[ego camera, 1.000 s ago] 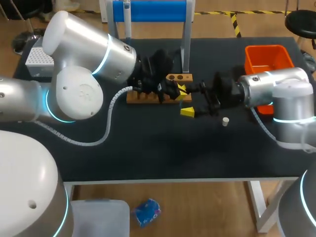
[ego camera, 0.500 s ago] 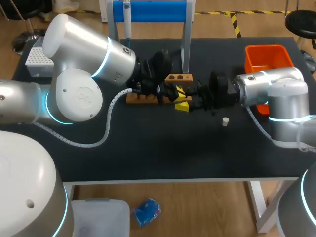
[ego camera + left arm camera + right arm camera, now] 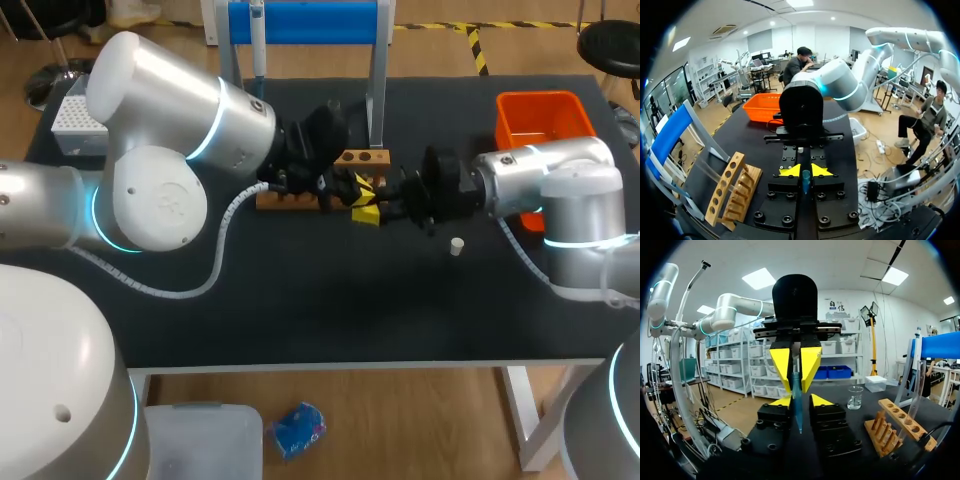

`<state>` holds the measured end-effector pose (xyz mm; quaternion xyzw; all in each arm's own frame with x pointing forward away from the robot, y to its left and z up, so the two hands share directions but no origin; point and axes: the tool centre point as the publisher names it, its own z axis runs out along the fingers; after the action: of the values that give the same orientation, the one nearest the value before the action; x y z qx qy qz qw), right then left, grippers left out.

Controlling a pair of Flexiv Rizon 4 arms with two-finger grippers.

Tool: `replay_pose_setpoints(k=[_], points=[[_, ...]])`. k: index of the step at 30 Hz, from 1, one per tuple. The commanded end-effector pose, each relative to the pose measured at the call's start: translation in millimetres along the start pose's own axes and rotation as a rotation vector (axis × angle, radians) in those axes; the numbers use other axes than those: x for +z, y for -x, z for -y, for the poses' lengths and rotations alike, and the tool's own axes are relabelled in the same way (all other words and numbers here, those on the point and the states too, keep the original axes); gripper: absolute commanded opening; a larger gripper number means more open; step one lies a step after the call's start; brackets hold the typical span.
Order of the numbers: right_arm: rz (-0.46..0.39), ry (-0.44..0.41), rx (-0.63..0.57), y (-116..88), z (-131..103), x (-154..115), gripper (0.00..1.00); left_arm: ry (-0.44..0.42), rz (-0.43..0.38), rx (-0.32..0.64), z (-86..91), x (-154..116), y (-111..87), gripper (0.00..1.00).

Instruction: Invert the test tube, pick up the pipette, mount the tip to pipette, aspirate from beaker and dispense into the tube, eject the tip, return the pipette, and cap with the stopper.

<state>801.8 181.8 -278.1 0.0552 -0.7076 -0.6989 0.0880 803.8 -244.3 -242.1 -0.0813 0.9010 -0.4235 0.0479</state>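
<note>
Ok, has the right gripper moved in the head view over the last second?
Yes. The right gripper has moved toward the wooden rack and further from the white stopper on the table.

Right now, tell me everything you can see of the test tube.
The test tube is a slender, clear, colourless tube. It is upright in the wooden rack and held by neither arm. The left gripper is shut on a blue-green pointed piece, not on the tube. The right gripper is open, with its fingers on either side of that piece. The test tube's contents cannot be made out.
</note>
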Motion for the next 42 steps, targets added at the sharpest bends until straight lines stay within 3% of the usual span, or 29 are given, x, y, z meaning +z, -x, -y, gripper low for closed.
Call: replay_pose_setpoints(k=[1,3,13,14,15,21,25,31,36,42], points=[[0.000,0.001,0.000,0,0,0,0.07,0.002,0.001,-0.002,-0.5,3,-0.2,0.00],[0.000,0.002,0.001,0,0,0,0.00,0.002,0.001,-0.003,-1.1,3,-0.3,0.00],[0.007,-0.003,0.003,-1,2,-1,0.00,0.001,0.005,-0.005,-1.4,4,-1.1,0.00],[0.008,-0.006,0.003,-1,2,-1,0.00,-0.010,0.024,-0.005,-0.2,3,-1.5,0.05],[0.009,-0.006,0.003,-1,2,-2,0.00,-0.028,0.026,0.007,1.5,1,-1.1,1.00],[0.023,-0.032,-0.007,0,5,-10,0.00,-0.063,0.051,0.033,16.3,-23,7.3,1.00],[0.027,-0.039,-0.017,-3,5,-20,0.00,-0.037,0.106,0.032,23.5,-44,22.9,1.00],[0.031,-0.046,-0.030,-12,3,-40,0.00,-0.012,0.176,-0.011,21.5,-70,55.7,1.00],[0.038,-0.044,-0.042,-23,3,-59,0.00,-0.019,0.209,-0.079,7.9,-82,84.2,1.00],[0.022,-0.046,-0.055,-37,4,-79,0.00,-0.019,0.209,-0.079,7.9,-82,84.2,1.00]])
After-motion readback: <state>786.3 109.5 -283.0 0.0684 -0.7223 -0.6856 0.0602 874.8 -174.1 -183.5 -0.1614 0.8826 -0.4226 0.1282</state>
